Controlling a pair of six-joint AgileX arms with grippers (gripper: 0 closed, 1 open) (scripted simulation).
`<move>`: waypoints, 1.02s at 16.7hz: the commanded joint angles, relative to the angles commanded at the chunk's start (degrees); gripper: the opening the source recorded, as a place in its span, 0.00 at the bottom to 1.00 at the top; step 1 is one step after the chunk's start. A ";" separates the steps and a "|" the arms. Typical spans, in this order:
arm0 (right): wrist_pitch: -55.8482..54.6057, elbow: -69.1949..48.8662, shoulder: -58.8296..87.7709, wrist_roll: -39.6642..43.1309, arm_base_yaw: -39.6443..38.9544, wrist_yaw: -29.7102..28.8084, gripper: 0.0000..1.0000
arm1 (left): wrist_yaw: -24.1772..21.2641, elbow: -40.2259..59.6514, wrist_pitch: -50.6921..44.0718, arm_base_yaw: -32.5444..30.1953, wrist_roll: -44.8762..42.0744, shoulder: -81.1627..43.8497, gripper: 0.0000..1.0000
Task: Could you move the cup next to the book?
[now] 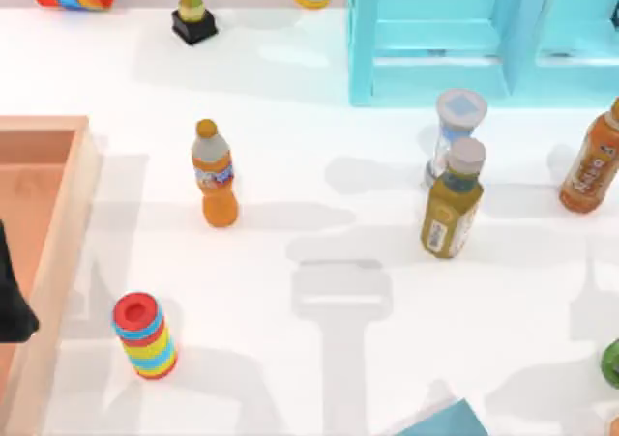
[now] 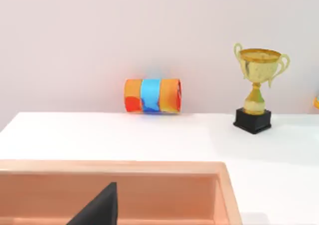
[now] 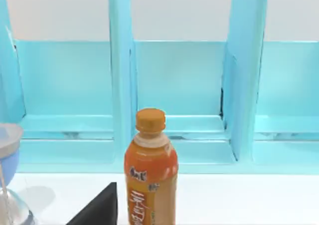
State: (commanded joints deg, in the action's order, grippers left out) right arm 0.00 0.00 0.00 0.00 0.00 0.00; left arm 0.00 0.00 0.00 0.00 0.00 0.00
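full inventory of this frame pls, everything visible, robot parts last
Orange drink bottle: 1, orange with blue label, upright, table centre-left.
Orange tea bottle: 1, orange, table's right edge, before the shelf.
Olive bottle: 1, yellow-green, grey cap, right of centre.
Hourglass: 1, transparent with blue sand and grey end caps, just behind the olive bottle.
Striped cylinder: 1, rainbow bands, red top, upright, near left.
Lying cylinder: 1, orange and blue, far left by the wall.
Trophy: 1, gold on black base, far edge.
Shelf frame: 1, light turquoise, far right.
Wooden tray: 1, tan, left edge.
Book: 1, teal, corner at near edge.
Left gripper: 1, black, over the tray.
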 joint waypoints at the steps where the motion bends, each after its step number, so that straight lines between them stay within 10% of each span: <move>1: 0.00 0.00 0.00 0.00 0.00 0.00 1.00 | 0.00 0.00 0.00 0.00 0.00 0.00 1.00; 8: 9.24 -11.04 12.04 12.27 2.81 -0.01 1.00 | 0.00 0.00 0.00 0.00 0.00 0.00 1.00; 17: 39.34 -49.41 58.92 60.43 11.93 -0.03 1.00 | 0.00 0.00 0.00 0.00 0.00 0.00 1.00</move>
State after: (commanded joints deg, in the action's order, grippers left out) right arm 39.34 -49.41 58.92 60.43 11.93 -0.03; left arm 0.00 0.00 0.00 0.00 0.00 0.00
